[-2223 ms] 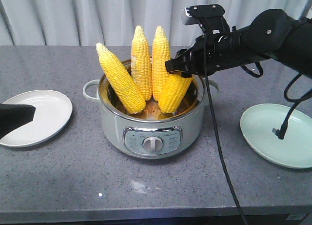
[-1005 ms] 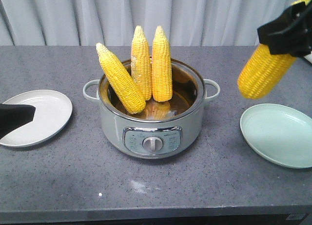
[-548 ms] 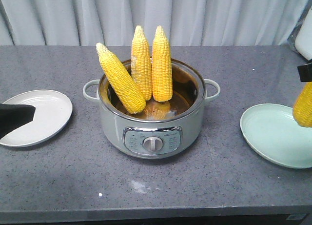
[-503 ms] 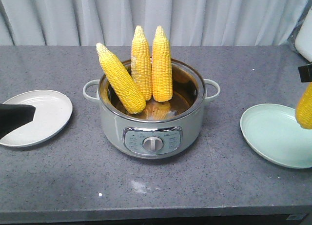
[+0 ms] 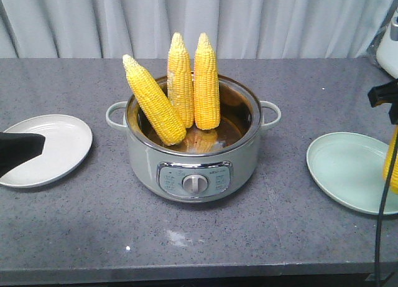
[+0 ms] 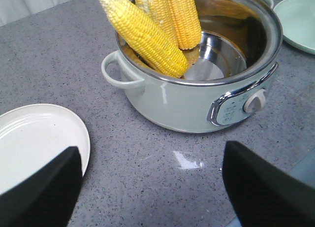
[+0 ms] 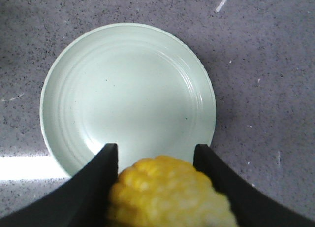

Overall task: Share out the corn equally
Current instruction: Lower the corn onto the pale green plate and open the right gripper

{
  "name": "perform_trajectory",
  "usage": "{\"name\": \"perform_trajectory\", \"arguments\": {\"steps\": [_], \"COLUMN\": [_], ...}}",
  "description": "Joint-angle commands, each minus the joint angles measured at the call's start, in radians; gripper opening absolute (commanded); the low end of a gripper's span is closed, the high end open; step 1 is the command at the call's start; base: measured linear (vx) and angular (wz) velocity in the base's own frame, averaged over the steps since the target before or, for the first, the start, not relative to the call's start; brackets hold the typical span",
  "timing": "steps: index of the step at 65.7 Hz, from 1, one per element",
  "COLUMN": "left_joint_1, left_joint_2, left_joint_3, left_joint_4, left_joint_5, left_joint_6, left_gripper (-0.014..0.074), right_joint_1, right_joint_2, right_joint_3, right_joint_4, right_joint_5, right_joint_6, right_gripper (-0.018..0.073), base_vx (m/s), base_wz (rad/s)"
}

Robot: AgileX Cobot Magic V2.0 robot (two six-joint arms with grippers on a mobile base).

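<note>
Our right end effector [image 7: 155, 155] pinches a cob [image 7: 167, 195] of corn between its two black fingers. The cob's free end points down toward the pale green plate [image 7: 123, 79], which lies on the desk [image 5: 280, 231] well to the right of the pot [image 5: 193, 156]. In the front view the cob seems to hang just above that plate's outer rim, but the frame edge cuts it off and we cannot tell whether it touches.

Our left end effector [image 6: 151, 148] is spread wide with nothing between its fingers. It hovers low over the desk in front of and left of the pot, near the white plate [image 6: 34, 138]. Three cobs [image 5: 181, 81] stand tips-up inside the pot, leaning against its rim.
</note>
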Motion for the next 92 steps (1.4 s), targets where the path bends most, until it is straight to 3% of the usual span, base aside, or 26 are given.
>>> {"name": "perform_trajectory", "arguments": {"steps": [1, 34, 63, 75, 81, 92], "left_joint_1": [-0.006, -0.006, -0.006, -0.006, -0.006, -0.006], "left_joint_2": [-0.004, -0.004, -0.004, -0.004, -0.004, -0.004], "left_joint_3": [-0.029, -0.029, -0.029, -0.029, -0.029, -0.029], "left_joint_4": [-0.035, -0.035, -0.035, -0.035, -0.035, -0.035], "left_joint_5": [-0.058, -0.058, -0.058, -0.058, -0.058, -0.058], "left_joint_6": [-0.002, -0.002, -0.002, -0.002, -0.002, -0.002], "left_gripper": [0.0554, 0.0554, 0.0554, 0.0554, 0.0554, 0.0554], "right_joint_1": [-0.007, -0.007, -0.007, -0.007, -0.003, -0.002], "right_joint_2": [0.033, 0.267, 0.299, 0.261, 0.213, 0.028], "right_joint_3": [-0.078, -0.134, -0.134, -0.134, -0.129, 0.041], "right_joint_4": [-0.009, -0.01, -0.014, -0.007, 0.042, 0.118], "right_joint_5": [0.028, 0.017, -0.062, -0.088, -0.105, -0.272], "right_joint_6": [-0.021, -0.05, -0.051, -0.04, -0.033, -0.04], "right_gripper": [0.0216, 0.0257, 0.0573, 0.0592, 0.0585, 0.0585], "base_vx": [0.0, 0.0, 0.0, 0.0, 0.0, 0.0], "base_wz": [0.0, 0.0, 0.0, 0.0, 0.0, 0.0]}}
